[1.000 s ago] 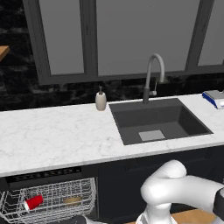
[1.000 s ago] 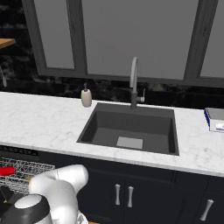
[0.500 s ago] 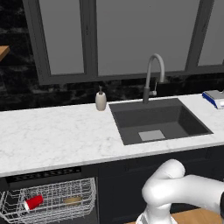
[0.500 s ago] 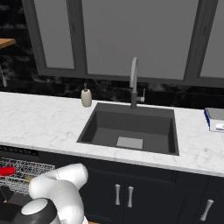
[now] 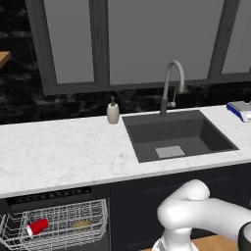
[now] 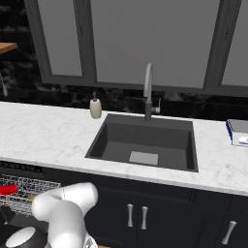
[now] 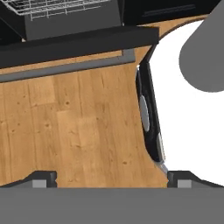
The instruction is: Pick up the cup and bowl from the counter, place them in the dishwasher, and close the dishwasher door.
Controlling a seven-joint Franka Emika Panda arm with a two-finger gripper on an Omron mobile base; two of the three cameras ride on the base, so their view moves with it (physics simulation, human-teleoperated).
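End effector (image 7: 111, 179) is spread wide open, nothing in it, just hanging over the wood floor (image 7: 70, 127). One red cup (image 5: 37, 227) on its side and one tan bowl (image 5: 81, 225) sit in the dishwasher's (image 5: 49, 196) pulled-out wire rack (image 5: 59, 215). One soap dispenser (image 5: 113, 112) on the counter (image 5: 63, 152). No readable labels anywhere.

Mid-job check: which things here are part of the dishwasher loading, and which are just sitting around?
Job: cup and bowl, both in the dishwasher rack; counter; gripper, open, over the floor.

Bystanders: soap dispenser, faucet, sink, blue-and-white item.
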